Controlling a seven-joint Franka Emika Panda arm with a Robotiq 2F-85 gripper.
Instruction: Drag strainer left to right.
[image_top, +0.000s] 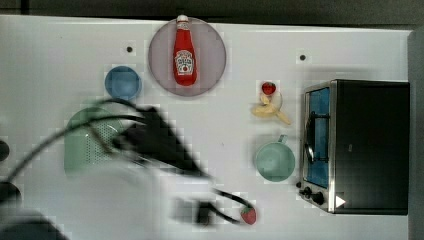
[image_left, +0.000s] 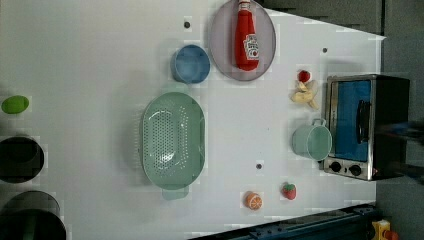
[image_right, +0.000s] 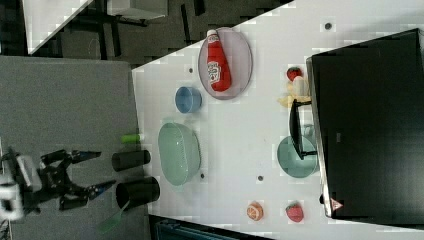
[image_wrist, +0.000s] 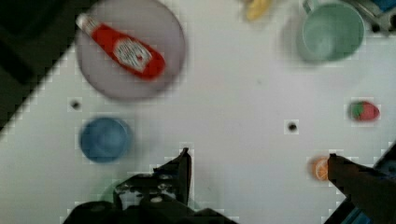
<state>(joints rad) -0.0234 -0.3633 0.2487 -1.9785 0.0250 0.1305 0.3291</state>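
The strainer (image_left: 172, 142) is a large pale mint-green oval colander with small holes, resting on the white table (image_left: 100, 60) in the left view. It also lies at the top view's left (image_top: 82, 145), partly under my blurred dark arm (image_top: 157, 140), and appears in the right view (image_right: 179, 152). My gripper (image_right: 106, 169) hangs high above the table to the right view's left of the strainer, apart from it. It is open with nothing between the fingers. In the wrist view the gripper (image_wrist: 257, 170) stands wide above bare table, with two dark fingertips (image_wrist: 183, 168).
A ketchup bottle (image_top: 184, 52) lies on a grey plate (image_top: 212, 55). Nearby are a blue bowl (image_top: 123, 82), a teal mug (image_top: 274, 161), a toaster oven (image_top: 360, 145), a banana with a strawberry (image_top: 269, 106), a second strawberry (image_top: 248, 215), an orange toy (image_left: 253, 200) and black cylinders (image_right: 131, 160).
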